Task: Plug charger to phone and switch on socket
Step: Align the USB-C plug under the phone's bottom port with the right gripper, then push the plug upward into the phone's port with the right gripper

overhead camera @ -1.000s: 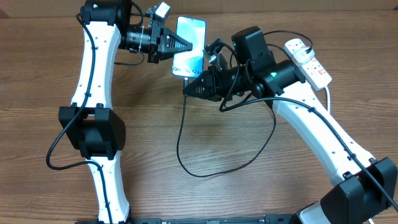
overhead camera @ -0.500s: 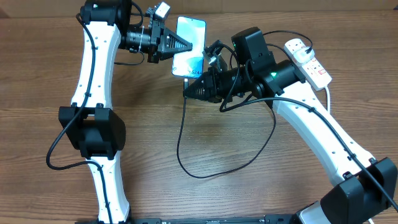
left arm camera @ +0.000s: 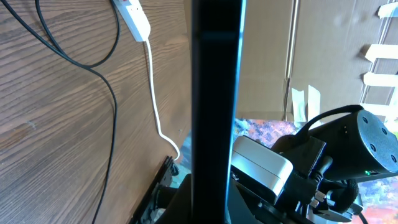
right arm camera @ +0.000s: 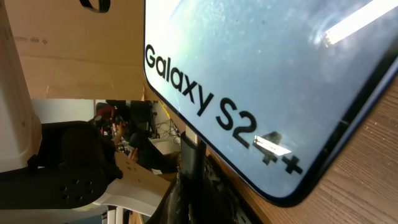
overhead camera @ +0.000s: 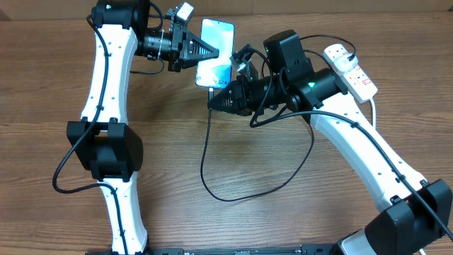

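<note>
**Overhead.** Phone [overhead camera: 219, 34] at 12 o'clock of tabletop [overhead camera: 283, 212], screen lit and facing up. Left tool [overhead camera: 214, 51] in from 9 o'clock, clamped on phone's long edge. Right tool [overhead camera: 210, 104] at 6 o'clock of phone, just below its lower edge, fingers together, pinching charger [overhead camera: 203, 159] near its tip. Tip up against phone's lower edge; seated in the port or not, cannot tell. Rest of charger trailing toward 6 o'clock, looping wide over tabletop, then curving back toward 2 o'clock under right arm [overhead camera: 354, 142]. Socket [overhead camera: 350, 69] at 2 o'clock, lying flat and angled, red switches showing, well apart from phone. White cord [overhead camera: 373, 106] off its 5 o'clock end.

**Left wrist.** Phone [left arm camera: 214, 93] edge-on, a dark bar straight down the middle of view, gripped between the fingers. Socket [left arm camera: 132, 12] at 11 o'clock, cord [left arm camera: 154, 93] running from it toward 6 o'clock. Charger [left arm camera: 112, 124] a thin black line over the wood at 9 o'clock. Right arm [left arm camera: 367, 143] at 4 o'clock, green light lit.

**Right wrist.** Phone [right arm camera: 261, 81] very close, filling upper right, "Galaxy S24+" legible on the bluish screen, rounded corner at 5 o'clock. Dark upright shape at 6 o'clock under phone's edge, blurred; charger tip or finger, cannot tell. Strip of tabletop [right arm camera: 367, 180] at 4 o'clock.
</note>
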Robot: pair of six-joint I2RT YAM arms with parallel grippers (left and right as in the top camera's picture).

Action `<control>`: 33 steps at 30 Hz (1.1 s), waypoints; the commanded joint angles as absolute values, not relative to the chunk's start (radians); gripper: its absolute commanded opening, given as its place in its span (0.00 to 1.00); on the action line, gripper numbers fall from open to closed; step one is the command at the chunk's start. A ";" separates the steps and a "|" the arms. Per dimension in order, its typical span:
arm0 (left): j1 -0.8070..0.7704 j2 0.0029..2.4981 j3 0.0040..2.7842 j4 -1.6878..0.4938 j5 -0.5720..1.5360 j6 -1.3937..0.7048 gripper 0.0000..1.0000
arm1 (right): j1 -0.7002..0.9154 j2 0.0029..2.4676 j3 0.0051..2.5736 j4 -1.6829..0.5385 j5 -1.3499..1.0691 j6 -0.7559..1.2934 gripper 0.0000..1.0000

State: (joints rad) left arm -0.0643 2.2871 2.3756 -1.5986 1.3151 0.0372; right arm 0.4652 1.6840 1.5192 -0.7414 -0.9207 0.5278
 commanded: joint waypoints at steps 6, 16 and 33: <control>-0.063 2.285 2.382 -1.601 1.350 0.068 0.04 | 0.461 1.666 1.534 -0.742 -0.906 0.530 0.04; -0.063 2.285 2.382 -1.607 1.350 0.069 0.04 | 0.444 1.666 1.534 -0.742 -0.907 0.528 0.04; -0.067 2.285 2.382 -1.608 1.350 0.075 0.04 | 0.444 1.666 1.534 -0.733 -0.921 0.536 0.04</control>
